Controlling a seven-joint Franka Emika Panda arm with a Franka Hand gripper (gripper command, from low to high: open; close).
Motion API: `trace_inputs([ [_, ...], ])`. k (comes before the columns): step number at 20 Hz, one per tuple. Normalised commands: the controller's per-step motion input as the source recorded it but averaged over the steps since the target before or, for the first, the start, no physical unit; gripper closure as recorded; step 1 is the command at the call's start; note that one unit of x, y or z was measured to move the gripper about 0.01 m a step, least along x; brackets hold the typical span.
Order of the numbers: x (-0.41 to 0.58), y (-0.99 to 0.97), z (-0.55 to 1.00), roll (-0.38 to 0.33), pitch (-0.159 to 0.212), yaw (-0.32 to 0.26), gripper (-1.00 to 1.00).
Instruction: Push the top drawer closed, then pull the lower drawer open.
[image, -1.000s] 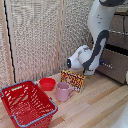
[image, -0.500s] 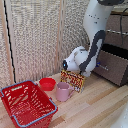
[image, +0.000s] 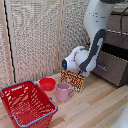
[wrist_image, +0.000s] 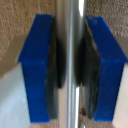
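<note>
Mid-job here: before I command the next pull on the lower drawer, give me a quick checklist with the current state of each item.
1. Handle between the pads: ok. The wrist view shows the silver bar handle running between the blue fingers.
2. gripper closed on the bar: ok, pads appear pressed against both sides.
3. lower drawer partly open: ok, its front stands out from the cabinet in the exterior view.
4. top drawer closed: cannot tell, mostly cropped and behind the arm.
5. Pull path clear: cannot tell; the pink mug and snack box sit on the table near the arm.
</note>
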Motion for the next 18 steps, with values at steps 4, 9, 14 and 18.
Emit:
trace_inputs([
  [4,0.254,0.01,0.27,0.038,-0.009,0.000,-1.00],
  [9,0.299,0.05,0.28,0.078,-0.020,-0.018,-1.00],
  [14,0.315,0.26,0.22,0.183,-0.019,-0.004,-1.00],
  [18,0.289,0.23,0.38,0.186,-0.043,-0.015,-1.00],
])
